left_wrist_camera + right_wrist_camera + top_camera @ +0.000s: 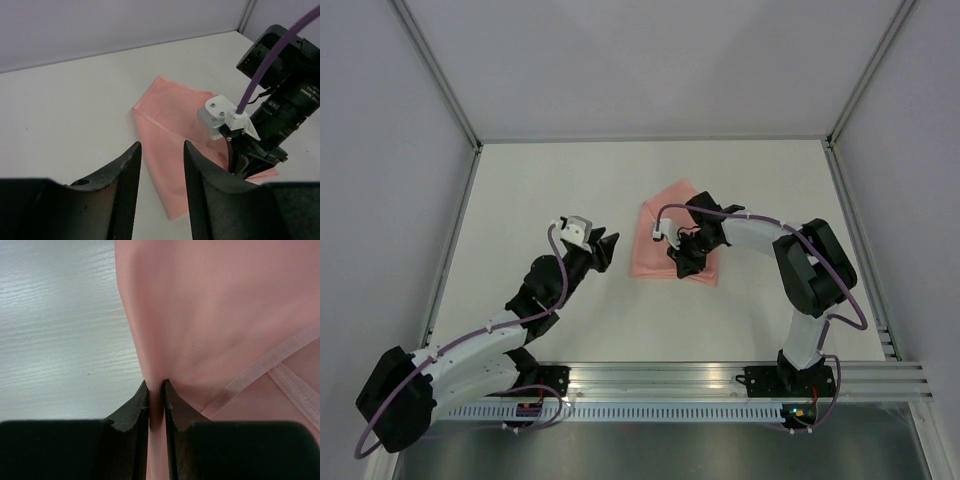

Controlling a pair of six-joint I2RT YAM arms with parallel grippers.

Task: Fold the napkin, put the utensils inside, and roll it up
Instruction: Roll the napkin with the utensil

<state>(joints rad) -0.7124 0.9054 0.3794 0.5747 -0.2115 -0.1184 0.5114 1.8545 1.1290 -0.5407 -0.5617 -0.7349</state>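
A: Where is the napkin (650, 250)?

B: On the white worktop (540, 200), a little right of the middle and towards the far side. The right tool (682, 262) is on its near right part. The left tool (605, 248) sits just beside its left edge, apart from it.

A: How does it look?

B: Pale pink, thin and smooth, with only soft creases. From above it is a folded patch, with a corner pointing to the far wall and a straighter near edge. The left wrist view shows the napkin (170, 130) lying flat in layers. A narrow folded strip runs along its left side, and the lower edge is cut at a slant.

A: And close up?

B: In the right wrist view the napkin (215, 315) fills the upper right. A stitched hem (260, 370) crosses it at an angle, with a second layer under it. The cloth is gathered into a soft ridge that runs down into the right tool (155, 385).

A: So that tool has hold of it?

B: Yes, its two black fingers (132, 410) are pressed nearly together, with a thin fold of pink cloth pinched between them.

A: And the other one?

B: The left tool (161, 147) has its fingers spread. There is bare worktop (65, 110) and the napkin's edge in the gap, and it grips nothing
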